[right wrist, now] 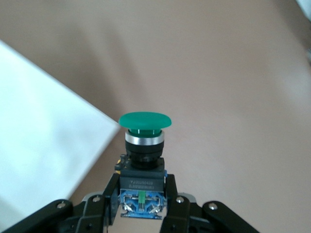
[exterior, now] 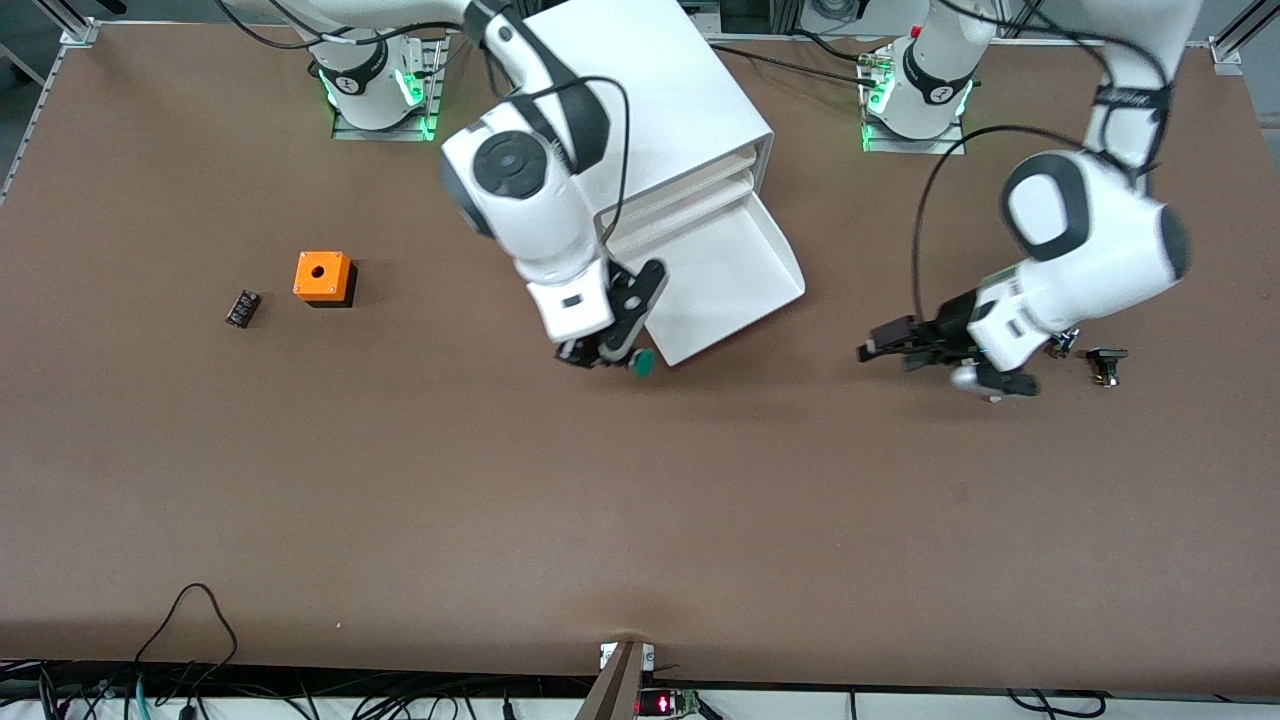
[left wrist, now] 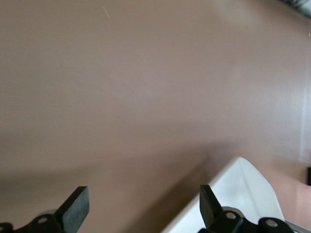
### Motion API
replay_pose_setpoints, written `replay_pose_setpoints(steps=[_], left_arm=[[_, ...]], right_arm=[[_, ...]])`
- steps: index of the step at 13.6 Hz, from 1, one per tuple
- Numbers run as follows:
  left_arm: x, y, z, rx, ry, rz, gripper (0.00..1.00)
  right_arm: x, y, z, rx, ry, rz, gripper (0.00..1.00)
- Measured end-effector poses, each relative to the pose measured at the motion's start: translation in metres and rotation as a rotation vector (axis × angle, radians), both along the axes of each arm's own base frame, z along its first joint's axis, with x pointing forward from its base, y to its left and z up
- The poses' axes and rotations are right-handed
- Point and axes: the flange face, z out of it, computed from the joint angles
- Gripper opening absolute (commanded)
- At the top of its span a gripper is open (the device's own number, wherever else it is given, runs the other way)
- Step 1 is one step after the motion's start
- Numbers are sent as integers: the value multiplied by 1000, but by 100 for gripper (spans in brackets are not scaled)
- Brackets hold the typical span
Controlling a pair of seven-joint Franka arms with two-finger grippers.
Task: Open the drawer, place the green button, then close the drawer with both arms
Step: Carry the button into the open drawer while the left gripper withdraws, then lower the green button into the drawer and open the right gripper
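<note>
On the brown counter the drawer is open; right gripper fingers clamp the button beside its corner (placing, closing remain), left gripper spread empty over bare counter.

**Brown table and what rests on it**

Wide brown table, matte, plain. Toward the middle, a big white cabinet set at an angle, its lowest drawer pulled out, tray bare and white. Toward the right arm's end, an orange cube with a round hole in its top, and just beside it, slightly nearer the front camera, a small black part. Toward the left arm's end, another small dark part on the surface. Two arm bases along the table's upper edge in the front view, green-lit.
</note>
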Motion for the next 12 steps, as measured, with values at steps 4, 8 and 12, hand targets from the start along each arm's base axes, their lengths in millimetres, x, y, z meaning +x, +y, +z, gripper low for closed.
replay_pose_setpoints(steps=[4,8,12], left_arm=[[-22,56,92,265,-41,-155,100],[-30,109,147,431,-26,-175,100],[-29,104,157,501,-32,-212,100]], right_arm=[[-65,78,9,-98,-20,308,20],[-94,110,-17,-175,-32,572,20],[-102,118,-61,-260,-30,697,20]])
